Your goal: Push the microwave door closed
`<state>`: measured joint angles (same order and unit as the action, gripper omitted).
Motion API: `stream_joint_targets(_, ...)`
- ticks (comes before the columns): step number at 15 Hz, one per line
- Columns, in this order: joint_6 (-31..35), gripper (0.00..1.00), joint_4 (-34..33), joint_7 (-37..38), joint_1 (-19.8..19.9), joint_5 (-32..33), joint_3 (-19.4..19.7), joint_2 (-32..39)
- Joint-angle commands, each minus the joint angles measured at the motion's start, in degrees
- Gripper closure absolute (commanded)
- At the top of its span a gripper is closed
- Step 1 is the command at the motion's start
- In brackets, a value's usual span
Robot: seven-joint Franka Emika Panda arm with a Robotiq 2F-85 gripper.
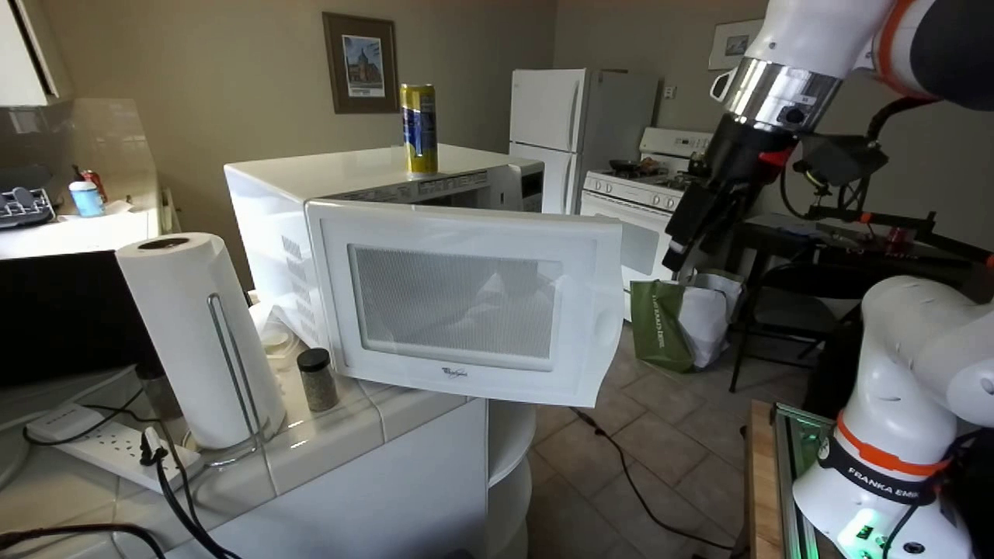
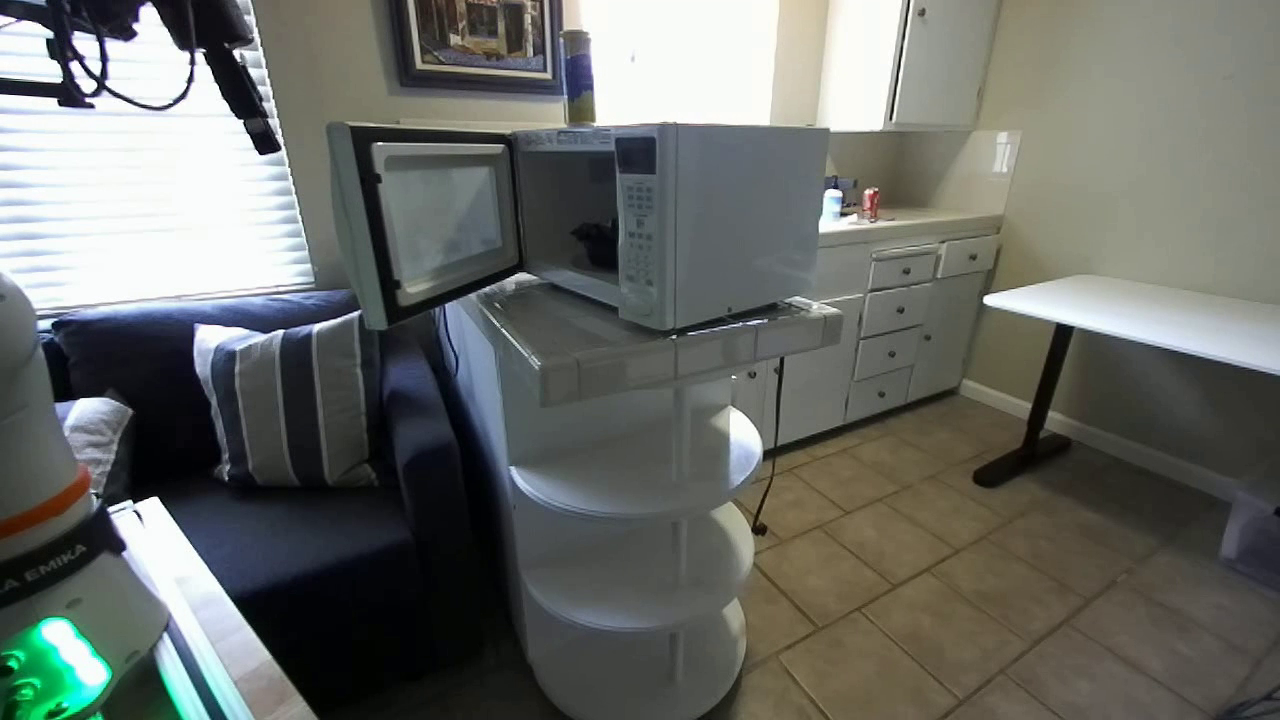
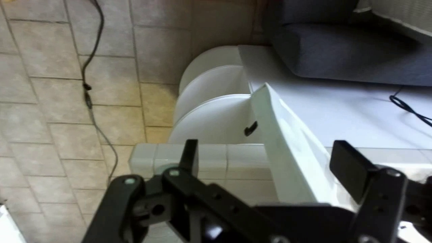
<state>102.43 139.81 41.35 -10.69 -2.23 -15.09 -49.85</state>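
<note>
Wrist view, lower half of the frame: the black two-fingered Robotiq gripper [image 3: 266,158] is seen with its fingers spread wide and nothing pinched. Right of centre, the wide, white, grey-windowed rectangular microwave door [image 3: 293,148] is framed between those fingers, though that might just be the angle: a gap is shown in both exterior views, and the height left over can't really be judged.

In an exterior view the door [image 1: 458,303] is found mid-frame, swung well out from the boxy white countertop microwave [image 1: 276,213], with the gripper held off in the upper right of the frame. So yeah, the step in hand is pretty clearly the approach; the push itself hasn't been started, by the look of it.

What's called for next, most likely: the gripper gets lowered and a finger is set against the outer face (right-hand side in the wrist view), close to the free edge where less force should be needed, and the panel is then swept round towards the left of that frame. If the gripper is dropped straight down, the door could end up straddled, workable maybe, but the edge might get clipped. Easy does it too, since the tall yellow-and-blue metal can [image 1: 419,128] is perched on top and could be toppled by a hard slam.
</note>
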Motion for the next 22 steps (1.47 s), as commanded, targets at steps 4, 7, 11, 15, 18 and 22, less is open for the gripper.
stream_joint_targets(4,11.84,0.0,4.16,-0.11,1.31,-7.41,-3.93,1.37)
stream_joint_targets(7,15.53,0.26,4.91,1.08,1.75,-9.13,-4.69,2.02)
stream_joint_targets(11,27.74,0.58,7.72,2.97,1.82,-13.17,-5.1,3.21)
stream_joint_targets(15,38.79,0.88,10.75,5.01,2.52,-13.41,-6.04,4.71)
stream_joint_targets(18,42.67,1.0,12.31,7.41,4.31,-11.48,-6.97,4.54)
stream_joint_targets(22,45.66,1.0,13.84,10.9,9.93,-6.88,-9.47,2.65)
